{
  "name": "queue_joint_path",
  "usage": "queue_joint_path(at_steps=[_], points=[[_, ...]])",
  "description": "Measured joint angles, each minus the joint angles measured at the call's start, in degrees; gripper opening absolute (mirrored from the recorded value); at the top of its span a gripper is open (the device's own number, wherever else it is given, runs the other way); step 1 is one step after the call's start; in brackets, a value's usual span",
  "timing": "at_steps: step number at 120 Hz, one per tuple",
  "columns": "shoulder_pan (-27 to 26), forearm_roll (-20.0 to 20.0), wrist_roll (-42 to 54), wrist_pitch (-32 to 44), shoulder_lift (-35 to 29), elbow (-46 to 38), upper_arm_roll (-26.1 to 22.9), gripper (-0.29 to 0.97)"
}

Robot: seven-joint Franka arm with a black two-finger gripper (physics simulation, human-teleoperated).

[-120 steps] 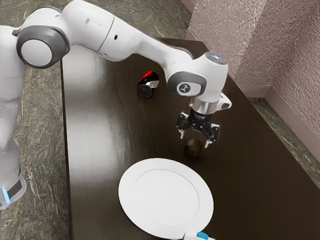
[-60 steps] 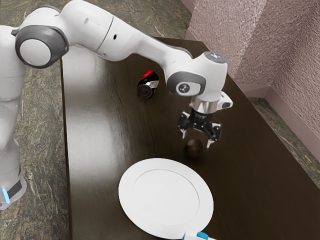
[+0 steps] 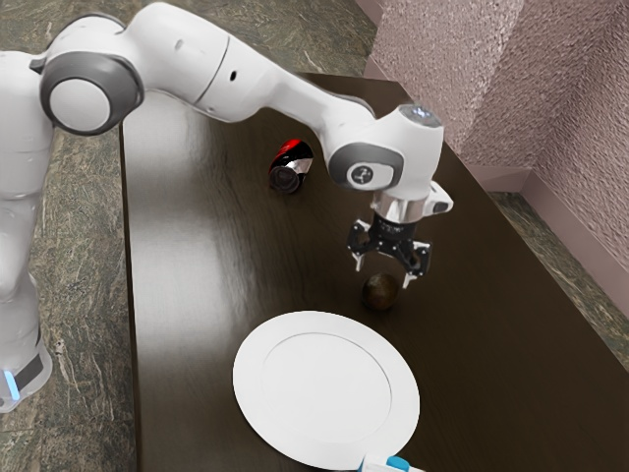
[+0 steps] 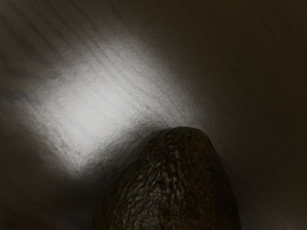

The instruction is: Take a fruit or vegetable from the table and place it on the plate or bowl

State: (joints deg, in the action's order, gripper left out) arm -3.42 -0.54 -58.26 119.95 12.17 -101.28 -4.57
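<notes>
A dark brown, rough-skinned avocado (image 3: 380, 292) lies on the dark wooden table (image 3: 197, 275), just beyond the far rim of a round white plate (image 3: 325, 386). My gripper (image 3: 386, 271) hangs open right above the avocado, its two fingertips spread to either side of the fruit's top and not touching it. In the wrist view the avocado (image 4: 172, 187) looms large and close under my hand, with a bright glare patch on the table behind it.
A red and black cup-like object (image 3: 291, 165) lies on its side farther back on the table. A small white and blue item (image 3: 390, 464) pokes in at the front edge by the plate. A textured pink wall stands to the exterior view's right.
My hand has shifted only slightly over the avocado, staying just above it. The avocado and plate have not moved.
</notes>
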Motion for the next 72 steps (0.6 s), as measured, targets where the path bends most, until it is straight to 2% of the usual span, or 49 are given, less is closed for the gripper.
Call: queue_joint_path(at_steps=[72], points=[[-0.79,0.8,0.5,1.77,3.61,-0.08,-0.42,0.68]])
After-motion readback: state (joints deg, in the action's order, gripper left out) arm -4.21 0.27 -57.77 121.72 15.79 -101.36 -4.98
